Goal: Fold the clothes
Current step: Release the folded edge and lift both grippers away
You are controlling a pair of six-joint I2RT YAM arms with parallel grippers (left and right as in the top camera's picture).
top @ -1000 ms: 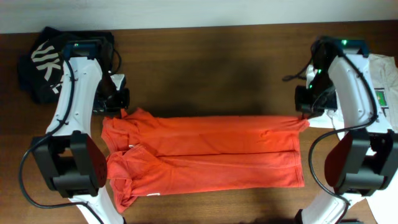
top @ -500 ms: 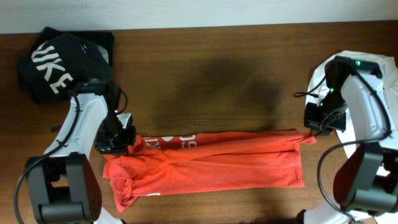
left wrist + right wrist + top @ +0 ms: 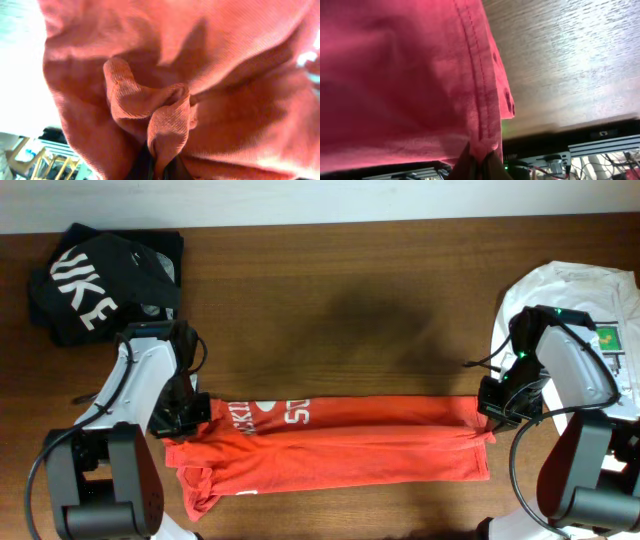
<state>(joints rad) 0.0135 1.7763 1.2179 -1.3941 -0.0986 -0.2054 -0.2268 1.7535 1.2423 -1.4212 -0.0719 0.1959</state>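
The red-orange T-shirt (image 3: 340, 440) lies across the table's front, folded lengthwise, with white lettering showing on its turned-over far edge. My left gripper (image 3: 197, 412) is shut on the shirt's far left edge; its wrist view is filled with pinched cloth (image 3: 165, 125). My right gripper (image 3: 488, 412) is shut on the far right hem, and the stitched hem shows in its wrist view (image 3: 480, 100). A black T-shirt with white letters (image 3: 95, 275) lies at the far left. A white T-shirt with a green print (image 3: 600, 310) lies at the right.
The brown wooden table (image 3: 340, 300) stretches behind the shirt. The arm bases stand at the front left (image 3: 105, 480) and front right (image 3: 585, 480). The table's far edge meets a white wall.
Both grippers have carried the shirt's far edge toward the front, folding it over the lower half. The white lettering now faces up and the shirt is a narrower strip.
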